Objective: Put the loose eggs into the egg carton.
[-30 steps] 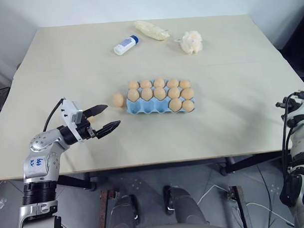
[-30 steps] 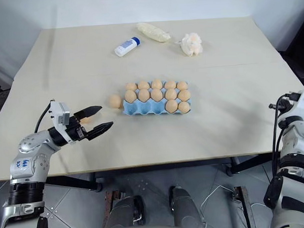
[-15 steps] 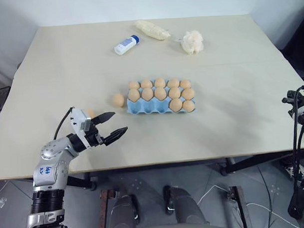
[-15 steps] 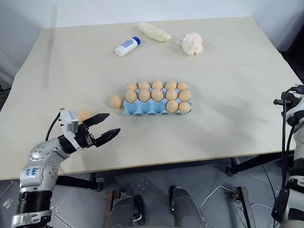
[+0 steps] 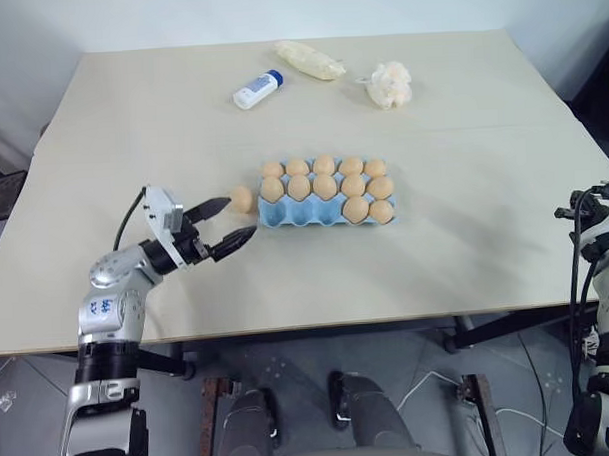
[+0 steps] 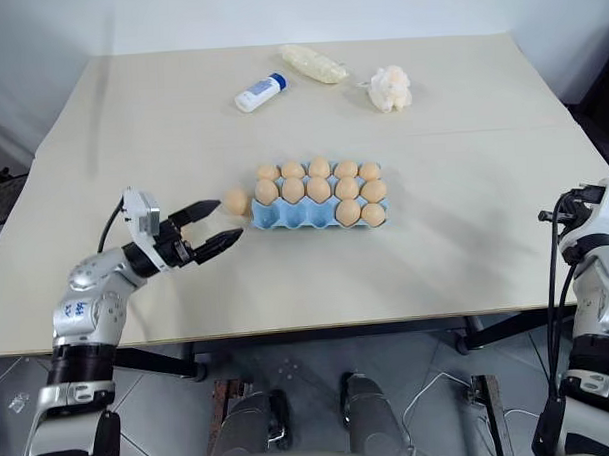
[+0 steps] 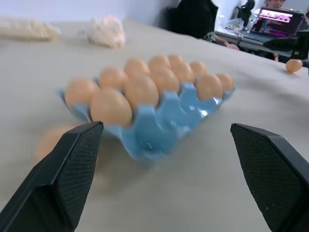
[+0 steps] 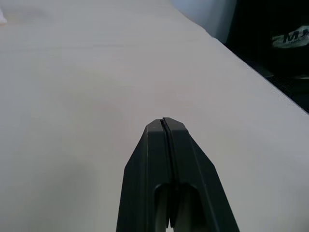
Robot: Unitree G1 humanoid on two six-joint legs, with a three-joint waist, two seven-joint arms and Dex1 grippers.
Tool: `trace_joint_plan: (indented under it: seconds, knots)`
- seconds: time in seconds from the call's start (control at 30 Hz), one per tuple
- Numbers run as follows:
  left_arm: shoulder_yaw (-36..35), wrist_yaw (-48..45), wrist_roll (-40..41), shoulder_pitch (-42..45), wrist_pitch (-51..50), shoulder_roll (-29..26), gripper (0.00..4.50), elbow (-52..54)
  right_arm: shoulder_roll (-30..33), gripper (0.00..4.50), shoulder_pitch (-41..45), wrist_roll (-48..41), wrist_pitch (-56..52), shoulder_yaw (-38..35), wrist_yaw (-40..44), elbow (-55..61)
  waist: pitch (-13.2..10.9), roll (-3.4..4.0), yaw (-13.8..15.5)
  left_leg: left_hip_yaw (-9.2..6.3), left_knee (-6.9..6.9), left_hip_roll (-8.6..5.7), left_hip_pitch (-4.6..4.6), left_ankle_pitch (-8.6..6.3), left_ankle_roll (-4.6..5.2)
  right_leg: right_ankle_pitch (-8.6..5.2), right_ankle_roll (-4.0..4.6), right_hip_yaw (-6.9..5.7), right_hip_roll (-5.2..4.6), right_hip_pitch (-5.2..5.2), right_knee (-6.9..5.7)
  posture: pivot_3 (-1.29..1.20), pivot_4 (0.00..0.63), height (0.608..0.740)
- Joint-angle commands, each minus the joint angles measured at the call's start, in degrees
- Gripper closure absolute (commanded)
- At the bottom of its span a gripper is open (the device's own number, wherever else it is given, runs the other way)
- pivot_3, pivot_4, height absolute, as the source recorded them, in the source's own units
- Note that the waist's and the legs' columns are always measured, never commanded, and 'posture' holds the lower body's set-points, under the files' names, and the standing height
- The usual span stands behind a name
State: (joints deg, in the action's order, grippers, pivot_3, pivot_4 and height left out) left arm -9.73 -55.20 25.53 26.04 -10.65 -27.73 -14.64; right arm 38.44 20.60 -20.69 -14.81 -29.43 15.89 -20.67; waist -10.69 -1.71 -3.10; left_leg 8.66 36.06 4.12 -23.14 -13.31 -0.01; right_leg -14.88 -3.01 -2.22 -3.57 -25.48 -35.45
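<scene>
Fingers of our left gripper [image 5: 229,225] stand spread wide and empty, level above the table [image 5: 465,252], its tips just beside the loose egg [image 5: 241,198]. That egg lies against the left end of the egg carton [image 5: 324,188], whose near row stands partly unfilled. Our right gripper [image 8: 164,126] is pressed shut, holding nothing.

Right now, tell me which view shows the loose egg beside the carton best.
The right eye view: the loose egg sits clear on the table just left of the egg carton. The left eye view shows it partly behind a finger of the left tool; the left wrist view shows a blur.
</scene>
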Motion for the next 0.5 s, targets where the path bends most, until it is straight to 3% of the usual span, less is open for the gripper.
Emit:
trace_joint_plan:
  seconds: [0.03,0.23,0.4,0.5]
  knots:
    - [0.15,-1.37,-0.04,0.36,1.15,-0.6,0.0,0.0,1.55,3.88,-3.07,-2.37,-2.45,-4.58,-1.04,11.0,0.0,0.0,-0.07,0.02,0.0,0.05,-0.01,-0.05,0.06,0.01,-0.02,0.01,-0.01,0.0,0.01,0.0,0.15,0.74]
    - [0.19,-1.69,0.32,-2.1,0.69,-0.62,0.0,1.64,2.68,1.78,-10.74,-5.94,-10.99,-11.5,-2.05,26.94,0.0,0.0,0.37,-0.02,-0.03,0.18,-0.04,-0.18,0.0,-0.1,0.01,-0.05,0.01,-0.01,0.05,0.0,0.15,0.74]
    - [0.88,-0.95,0.34,-3.01,0.84,0.88,0.0,2.04,2.37,0.04,-14.81,-6.54,-14.66,-16.27,-3.4,32.35,0.0,0.0,0.8,0.01,0.08,0.19,-0.03,-0.28,-0.15,-0.13,0.06,-0.12,0.01,0.01,0.16,0.0,0.15,0.74]
    - [1.25,-0.71,0.36,-3.36,0.91,1.91,0.0,2.37,1.42,0.02,-16.27,-5.41,-15.18,-18.65,-6.1,33.06,0.0,0.0,1.16,0.06,0.09,0.09,-0.03,-0.27,-0.16,-0.1,0.04,-0.25,0.0,0.02,0.24,0.0,0.15,0.74]
